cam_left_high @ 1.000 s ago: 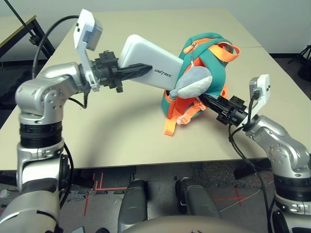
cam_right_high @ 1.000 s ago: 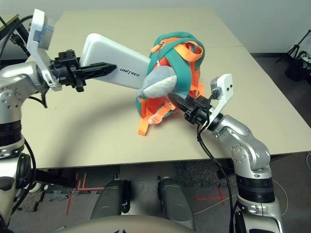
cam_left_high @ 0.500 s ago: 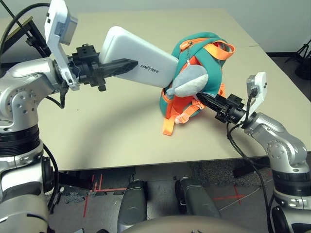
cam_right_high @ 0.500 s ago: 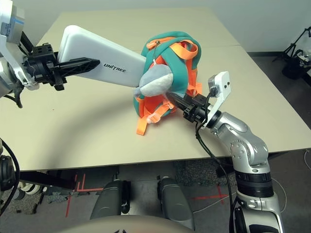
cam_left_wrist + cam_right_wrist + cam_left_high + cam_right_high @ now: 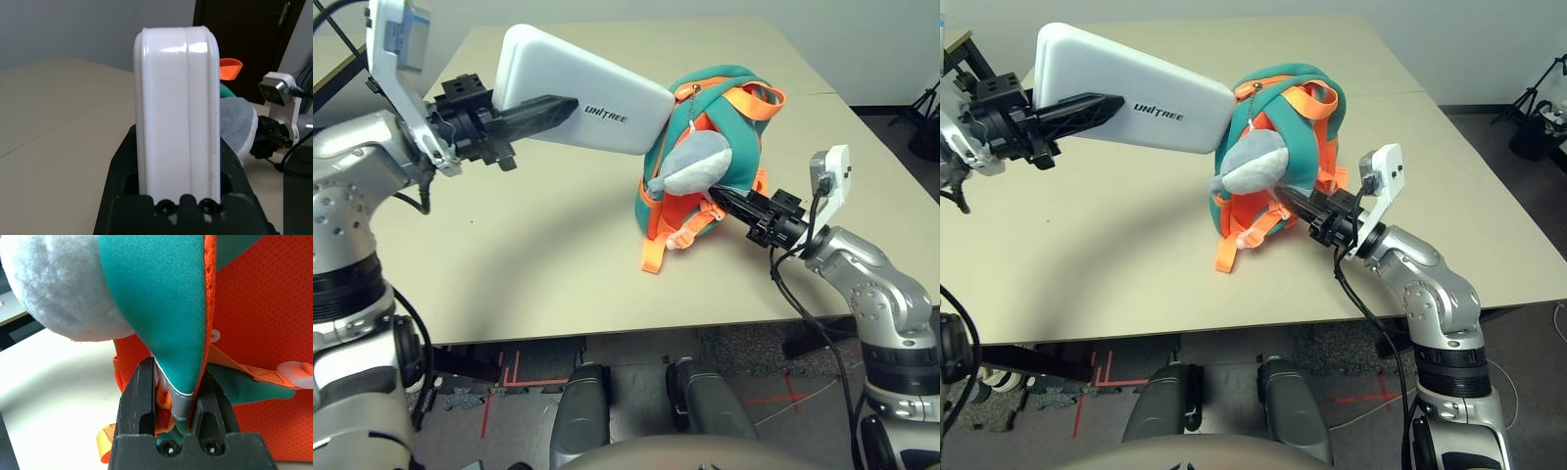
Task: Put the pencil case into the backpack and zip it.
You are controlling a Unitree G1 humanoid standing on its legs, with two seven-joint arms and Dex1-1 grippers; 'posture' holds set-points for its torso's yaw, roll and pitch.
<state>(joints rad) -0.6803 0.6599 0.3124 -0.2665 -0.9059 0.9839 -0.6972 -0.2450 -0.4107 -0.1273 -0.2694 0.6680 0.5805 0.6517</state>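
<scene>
Clearly risks jamming first: holds the pencil case (image 5: 578, 86) aloft in the left gripper (image 5: 543, 113), fingers clamped across its flat faces near one end, with the far rounded corner touching the top of the backpack (image 5: 715, 147) beside the plush toy (image 5: 697, 164), which could block the way in if pushed ahead. Cannot make out the bag's opening from here, so may snag on soft teal fabric instead of sliding inside. Could also pivot or slip, since smooth glossy hard plastic offers little bite and most of the length hangs past the fingers. Pinches a teal edge of the backpack with grey piping in the right gripper (image 5: 172, 404), low on its side; might tip the limp, slouching bag on the table (image 5: 558, 255) if pressed hard. Shows orange mesh panels and woven straps, fuzzy grey plush
</scene>
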